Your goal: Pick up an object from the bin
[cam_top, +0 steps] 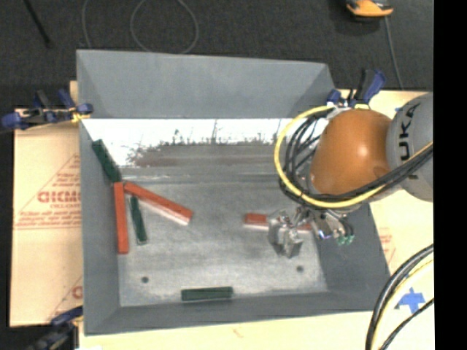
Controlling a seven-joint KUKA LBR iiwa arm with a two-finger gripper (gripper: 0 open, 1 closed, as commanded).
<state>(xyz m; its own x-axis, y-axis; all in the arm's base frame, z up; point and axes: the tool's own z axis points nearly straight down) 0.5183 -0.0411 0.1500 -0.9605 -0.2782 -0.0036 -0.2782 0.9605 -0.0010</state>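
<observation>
One gripper [286, 238] sits low over the bin [219, 86] floor, and we honestly can't tell if it's spread or clamped. The short red stick [255, 220] lies just beside it, on our left. Orange sticks [157, 203] and green sticks [138, 219] lie well beyond on that side, with a green bar [207, 294] below-left of it.

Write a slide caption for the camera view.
Gripper at one end of an orange stick in a grey bin; more sticks lie scattered.

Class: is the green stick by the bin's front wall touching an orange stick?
No, the green stick lies alone, well apart from the orange sticks.
</observation>
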